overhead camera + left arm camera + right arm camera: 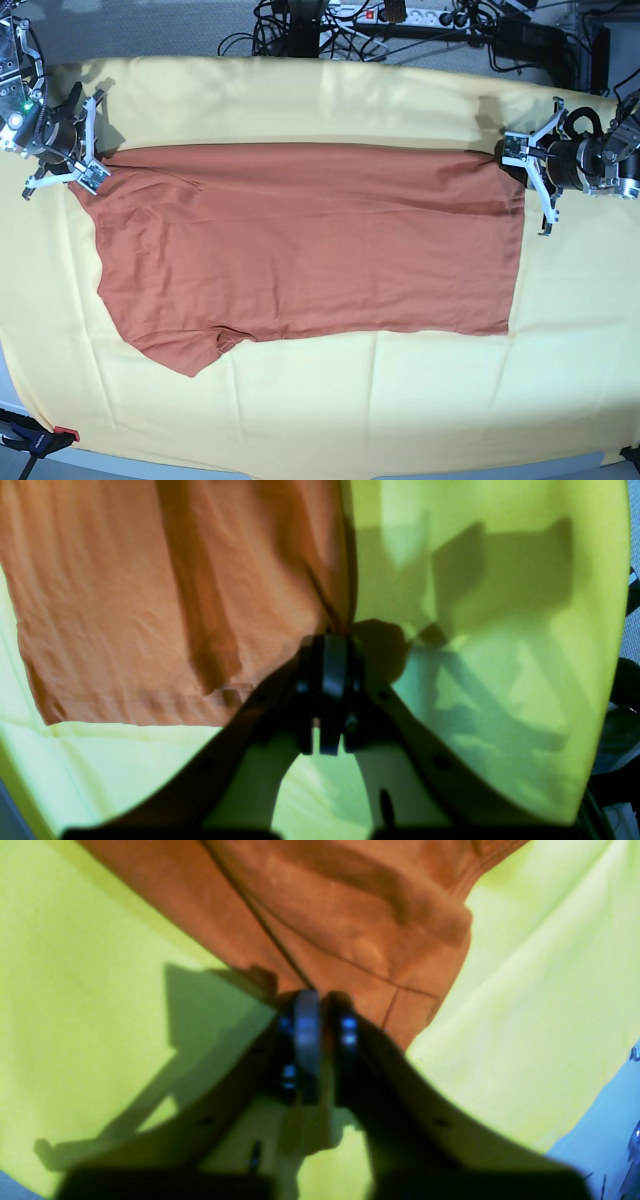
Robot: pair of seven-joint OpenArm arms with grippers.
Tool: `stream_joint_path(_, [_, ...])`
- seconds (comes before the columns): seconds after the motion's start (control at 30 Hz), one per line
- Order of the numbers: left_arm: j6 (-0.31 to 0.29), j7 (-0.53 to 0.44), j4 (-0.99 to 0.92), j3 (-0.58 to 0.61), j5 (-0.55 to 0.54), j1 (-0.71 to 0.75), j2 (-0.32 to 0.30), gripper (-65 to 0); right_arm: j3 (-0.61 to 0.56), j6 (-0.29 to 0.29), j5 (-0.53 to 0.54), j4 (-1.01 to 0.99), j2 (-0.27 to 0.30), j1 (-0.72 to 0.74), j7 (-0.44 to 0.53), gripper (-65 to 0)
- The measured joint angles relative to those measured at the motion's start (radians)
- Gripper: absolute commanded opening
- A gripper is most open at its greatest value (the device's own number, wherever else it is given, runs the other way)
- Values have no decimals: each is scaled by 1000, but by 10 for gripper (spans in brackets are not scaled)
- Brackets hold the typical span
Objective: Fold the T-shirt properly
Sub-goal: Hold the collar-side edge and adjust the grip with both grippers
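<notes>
- T-shirt (300, 240) — soft, limp, light; best gripped at corners and hems.
- Left end effector (520, 158) and right end effector (88, 170) — each is clenched on a far corner.

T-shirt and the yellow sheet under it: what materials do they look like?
T-shirt: looks like soft matte knit, likely cotton jersey; fine wrinkles, stitched hem.
Yellow cloth: thin matte woven-looking fabric, with creases and soft folds; the fibre cannot be told.
</notes>
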Motion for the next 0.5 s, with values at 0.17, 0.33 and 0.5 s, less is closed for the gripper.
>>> stream_joint_path(0.17, [0, 0, 0, 0, 0, 0, 0, -650, 0, 0, 0, 0, 0, 0, -7, -650])
stream_joint_path(0.33, [1, -1, 0, 0, 0, 0, -9, -650, 0, 0, 0, 0, 0, 0, -8, -650])
stream_joint_path(0.5, [3, -1, 0, 0, 0, 0, -17, -650, 0, 0, 0, 0, 0, 0, -8, -650])
